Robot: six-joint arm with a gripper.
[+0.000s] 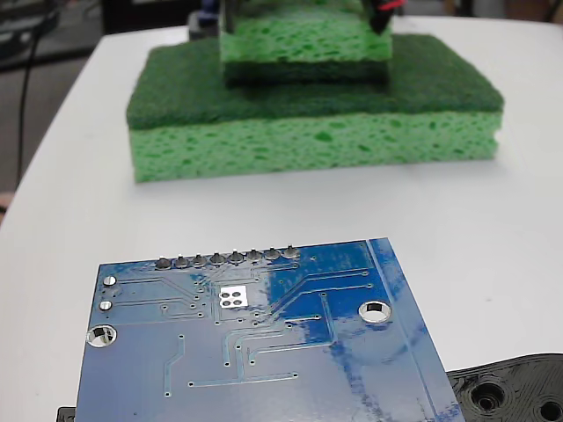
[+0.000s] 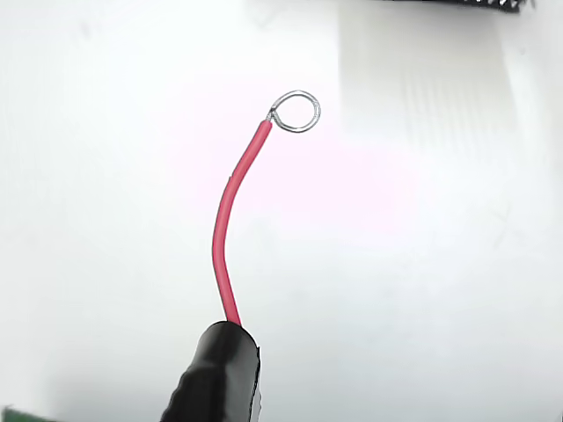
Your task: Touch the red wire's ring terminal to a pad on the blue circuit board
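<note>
Two green sponges (image 1: 312, 114) are seen stacked at the back of the white table (image 1: 493, 220) in the fixed view, the smaller one resting on the larger. At the top edge of that view, above the right corner of the upper sponge, a dark tip with a fleck of red (image 1: 380, 13) is cut off by the frame; what it is cannot be told. The blue circuit board (image 1: 264, 352) is laid flat in the foreground, well apart from the sponges, with a row of solder bumps (image 1: 227, 258) along its far edge. The pad (image 1: 233, 297), a small silver-grey square with four tiny holes, is found just below that row, left of the board's middle, and nothing is seen touching it. Silver-rimmed holes are placed near the left (image 1: 99, 335) and right (image 1: 376, 310) edges. A black plastic piece (image 1: 515, 391) with holes is set beside the board's lower right corner. In the wrist view, the red wire (image 2: 230, 215) is seen rising in a gentle curve from a black sleeve (image 2: 215, 374) at the bottom, and the ring terminal (image 2: 296, 112) at its end is held over bare white surface. The gripper's fingers are not shown plainly, so its opening cannot be told.
</note>
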